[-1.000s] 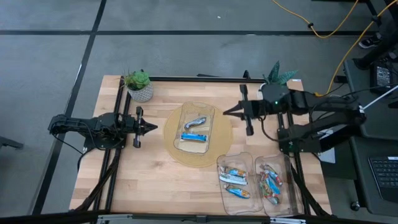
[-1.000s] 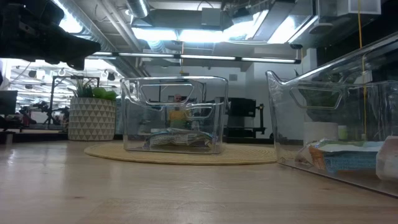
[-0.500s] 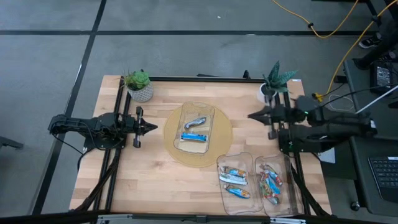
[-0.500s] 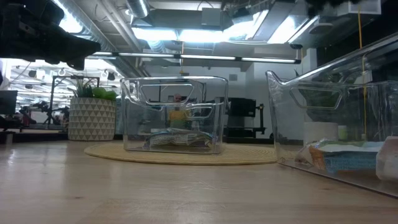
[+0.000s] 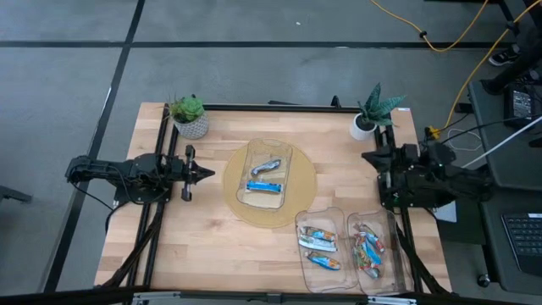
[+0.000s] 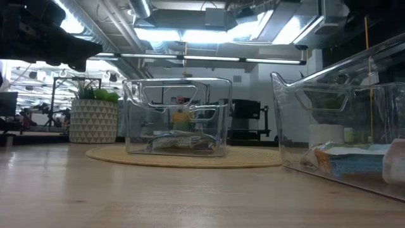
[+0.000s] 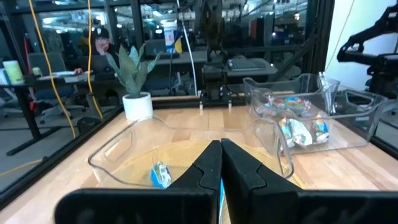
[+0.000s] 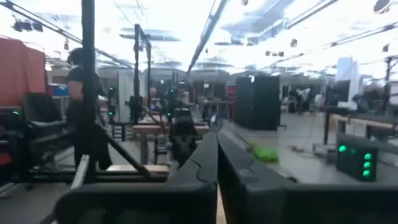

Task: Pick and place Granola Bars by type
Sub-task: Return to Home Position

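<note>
Since its two fingers are seen pressed together with nothing between them in the right wrist view, the right end effector (image 5: 370, 158) is judged clenched and empty. It is held folded in at the right edge of the table (image 5: 212, 246), near a potted plant (image 5: 364, 125). The left end effector (image 5: 201, 174) is likewise clenched on nothing and is pointed across the table at the centre bin (image 5: 254, 152), which is set on a round mat (image 5: 233, 199).

Two blue-and-silver bars (image 5: 263, 187) are seen lying in that bin, with their long axes roughly along the line from the left end effector. The multicoloured bars (image 5: 318, 240) are held in two bins (image 5: 333, 219) placed side by side at the table corner just beside the right arm. No bar is seen on bare wood.

The left end effector is the nearer to the blue-and-silver pair, the right to the multicoloured ones. As each kind is already binned, no further grasp appears to be called for, and only the parking of the arms is judged left.
</note>
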Action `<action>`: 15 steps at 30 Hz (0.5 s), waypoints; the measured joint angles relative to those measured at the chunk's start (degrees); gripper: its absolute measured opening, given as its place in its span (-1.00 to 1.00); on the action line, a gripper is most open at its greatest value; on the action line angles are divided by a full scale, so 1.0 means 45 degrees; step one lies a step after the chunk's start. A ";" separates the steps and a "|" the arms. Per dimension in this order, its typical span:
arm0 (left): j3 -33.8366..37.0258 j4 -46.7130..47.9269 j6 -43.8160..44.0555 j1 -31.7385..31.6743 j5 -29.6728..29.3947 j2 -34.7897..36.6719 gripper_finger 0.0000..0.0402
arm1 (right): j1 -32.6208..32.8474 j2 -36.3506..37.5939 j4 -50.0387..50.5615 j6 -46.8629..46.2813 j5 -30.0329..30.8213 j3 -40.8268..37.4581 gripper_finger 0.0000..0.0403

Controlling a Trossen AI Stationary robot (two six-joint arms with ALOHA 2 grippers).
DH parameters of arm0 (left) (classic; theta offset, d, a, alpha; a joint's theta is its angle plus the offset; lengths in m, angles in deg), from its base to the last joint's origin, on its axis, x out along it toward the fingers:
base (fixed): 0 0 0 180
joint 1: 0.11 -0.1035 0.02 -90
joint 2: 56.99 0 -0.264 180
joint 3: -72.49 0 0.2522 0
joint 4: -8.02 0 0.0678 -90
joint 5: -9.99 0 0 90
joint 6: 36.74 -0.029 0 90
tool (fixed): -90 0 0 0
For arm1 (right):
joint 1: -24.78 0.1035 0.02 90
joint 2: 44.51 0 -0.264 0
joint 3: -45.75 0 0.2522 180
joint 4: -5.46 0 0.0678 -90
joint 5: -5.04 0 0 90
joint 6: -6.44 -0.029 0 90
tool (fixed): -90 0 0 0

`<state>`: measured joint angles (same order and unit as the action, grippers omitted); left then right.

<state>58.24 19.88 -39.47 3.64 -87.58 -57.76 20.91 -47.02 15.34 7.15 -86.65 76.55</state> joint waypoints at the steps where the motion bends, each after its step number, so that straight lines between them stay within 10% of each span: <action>1: 0.0000 -0.0018 -0.0002 0.0000 0.0007 0.0018 -0.99 | -0.0008 0.0187 0.0155 0.0022 0.0013 -0.0178 -0.98; 15: 0.0000 -0.0009 0.0000 0.0000 -0.0005 -0.0074 -0.99 | -0.0005 0.0491 -0.2975 -0.1048 -0.0329 -0.3697 -0.98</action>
<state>58.24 19.84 -39.46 3.64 -87.60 -58.09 20.89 -44.81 1.96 2.44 -88.13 59.91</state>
